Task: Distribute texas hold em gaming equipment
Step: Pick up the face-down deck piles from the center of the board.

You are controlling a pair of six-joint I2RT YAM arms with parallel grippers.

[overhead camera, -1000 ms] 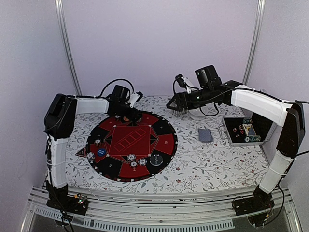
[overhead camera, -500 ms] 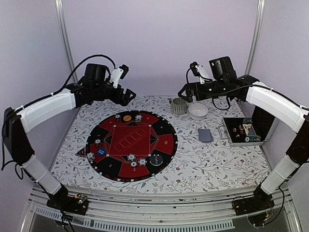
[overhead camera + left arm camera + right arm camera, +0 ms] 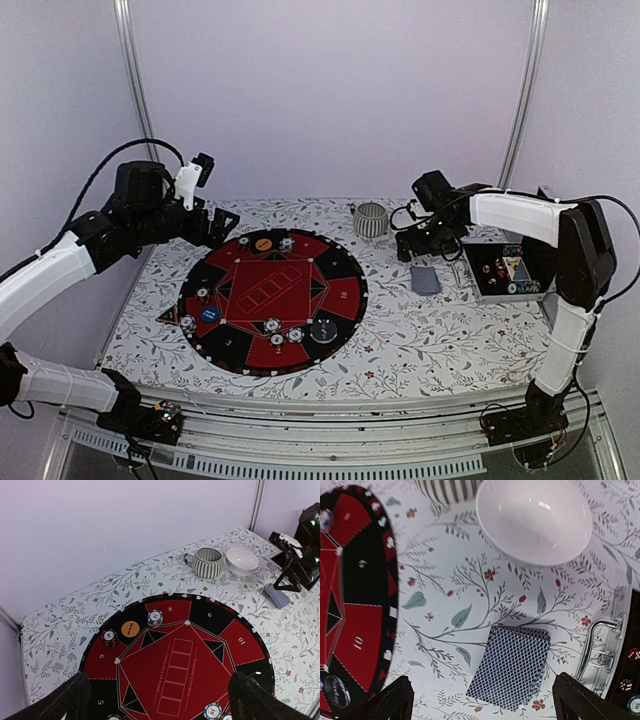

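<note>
A deck of playing cards [image 3: 512,666] with blue lattice backs lies on the flowered cloth, right of the mat [image 3: 340,262]. My right gripper [image 3: 482,692] is coming down toward the deck [image 3: 425,279], open wide and touching nothing. Poker chips sit on the mat: an orange one [image 3: 130,628], a blue-and-white stack [image 3: 155,617], a dark stack [image 3: 109,637] and a blue chip [image 3: 209,314]. My left gripper [image 3: 160,695] is open and empty, raised over the mat's far left edge [image 3: 222,222].
A ribbed grey cup [image 3: 207,562] and a white bowl [image 3: 535,522] stand behind the deck. An open metal case [image 3: 510,270] with chips and dice lies at the right; its handle [image 3: 592,640] is close to the deck.
The right arm swung down from above the cup and bowl toward the deck. The left arm pulled back left, away from the mat's far rim. Both grippers opened wider.
</note>
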